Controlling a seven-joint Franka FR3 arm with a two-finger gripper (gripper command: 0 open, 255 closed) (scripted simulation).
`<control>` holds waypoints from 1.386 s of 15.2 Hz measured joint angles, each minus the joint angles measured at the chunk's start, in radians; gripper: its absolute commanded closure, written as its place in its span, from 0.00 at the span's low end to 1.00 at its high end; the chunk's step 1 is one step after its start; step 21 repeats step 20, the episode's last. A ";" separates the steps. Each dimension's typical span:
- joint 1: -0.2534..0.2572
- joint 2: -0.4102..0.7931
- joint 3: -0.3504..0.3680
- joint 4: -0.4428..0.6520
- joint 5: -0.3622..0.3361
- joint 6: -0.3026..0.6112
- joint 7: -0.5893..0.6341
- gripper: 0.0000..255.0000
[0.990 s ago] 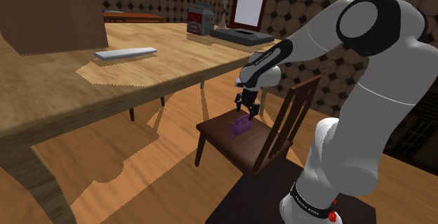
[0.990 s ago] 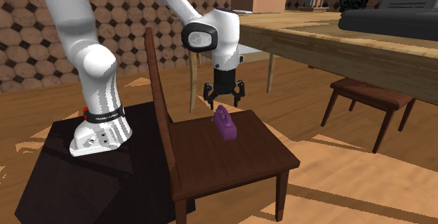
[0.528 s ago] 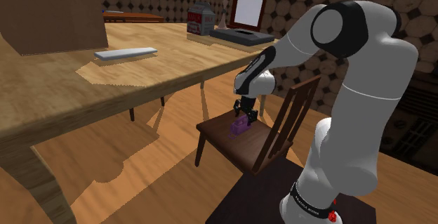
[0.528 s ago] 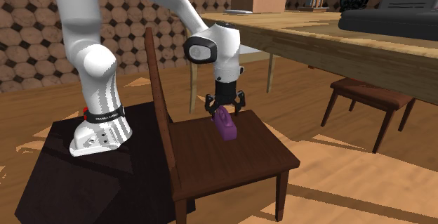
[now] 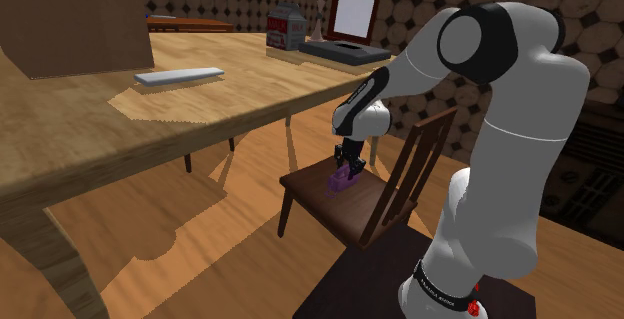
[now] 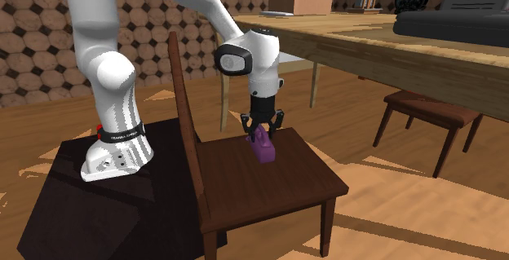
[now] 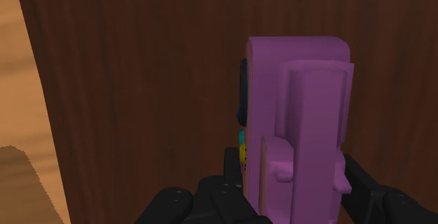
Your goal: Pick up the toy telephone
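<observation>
Straddling telephone (image 6: 262,148), end effector (image 6: 262,131), chair back (image 6: 186,128) close

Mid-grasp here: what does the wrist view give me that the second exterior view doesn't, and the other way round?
Wrist view: the purple toy telephone's dark side face with coloured buttons, and the fingers flanking it, standing apart. Second exterior view: the chair's back, the black stand, the long table and a stool. Both: the open tool low over the telephone on the dark wooden chair seat.
</observation>
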 measured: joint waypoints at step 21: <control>-0.005 -0.247 -0.018 0.030 -0.322 -0.281 0.245 1.00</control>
